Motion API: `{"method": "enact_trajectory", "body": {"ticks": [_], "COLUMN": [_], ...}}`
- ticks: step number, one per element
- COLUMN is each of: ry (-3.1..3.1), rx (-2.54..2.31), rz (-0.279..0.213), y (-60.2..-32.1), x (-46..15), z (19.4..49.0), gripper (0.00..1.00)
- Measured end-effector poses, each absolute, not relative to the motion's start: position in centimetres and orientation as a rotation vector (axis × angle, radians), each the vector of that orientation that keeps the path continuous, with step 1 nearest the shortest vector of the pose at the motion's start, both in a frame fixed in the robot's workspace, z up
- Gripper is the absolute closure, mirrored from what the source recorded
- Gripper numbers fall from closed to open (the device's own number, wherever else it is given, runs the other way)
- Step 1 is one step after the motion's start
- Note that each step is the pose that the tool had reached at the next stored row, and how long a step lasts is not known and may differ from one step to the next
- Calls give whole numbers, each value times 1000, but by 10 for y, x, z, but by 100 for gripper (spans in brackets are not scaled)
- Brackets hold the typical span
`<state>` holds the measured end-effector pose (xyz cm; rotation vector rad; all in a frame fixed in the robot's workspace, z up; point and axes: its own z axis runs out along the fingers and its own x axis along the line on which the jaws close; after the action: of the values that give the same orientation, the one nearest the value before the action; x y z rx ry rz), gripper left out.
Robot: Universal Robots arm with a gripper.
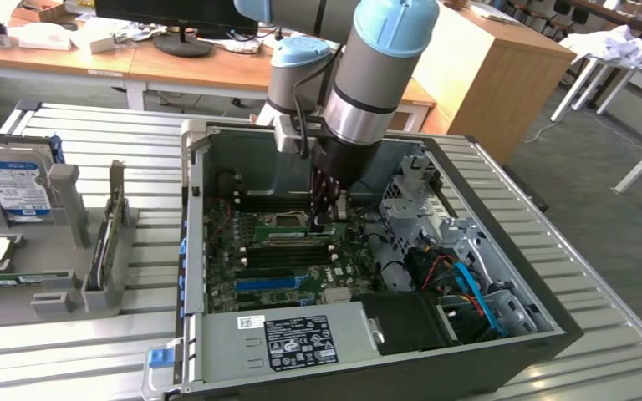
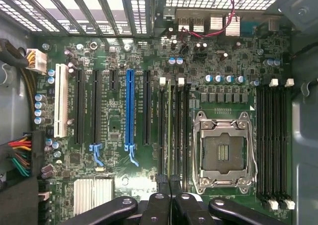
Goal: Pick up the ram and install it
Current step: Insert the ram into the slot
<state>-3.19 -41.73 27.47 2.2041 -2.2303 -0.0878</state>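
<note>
The claw (image 2: 169, 181) is closed, its two black fingertips pressed together. It sits inside the open case (image 1: 194, 209), just beside the CPU socket (image 2: 223, 153), at one end of the memory slots. The ram (image 2: 172, 130) is held edge-on above those slots, in the bank between the socket and the blue slot (image 2: 130, 108). It shows as a thin green strip running away from the fingertips. The tips meet at its near end and pinch the stick.

Fine white print runs along the black card slots on the far side of the ram from the socket, too small to read. The power supply label (image 1: 298, 342), on the blue-slot side of the socket, carries dense small type and marks, also unreadable.

Counted on the board: one socket, one ram, one blue slot, one white slot (image 2: 60, 101) and one ribbed silver heatsink (image 2: 94, 192). Four blue-topped capacitors (image 2: 224, 79) stand in a row just beside the socket.

Well apart from the socket, outside the case, one hard drive (image 1: 14, 188) stands in a grey rack (image 1: 59, 276); its blue-white label cannot be read.
</note>
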Motion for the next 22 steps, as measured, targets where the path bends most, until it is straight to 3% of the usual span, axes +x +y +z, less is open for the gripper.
{"method": "enact_trajectory", "body": {"ticks": [22], "ry": [-2230], "rx": [2204], "rz": [-88], "y": [-417], "x": [-32], "z": [260], "gripper": [88]}}
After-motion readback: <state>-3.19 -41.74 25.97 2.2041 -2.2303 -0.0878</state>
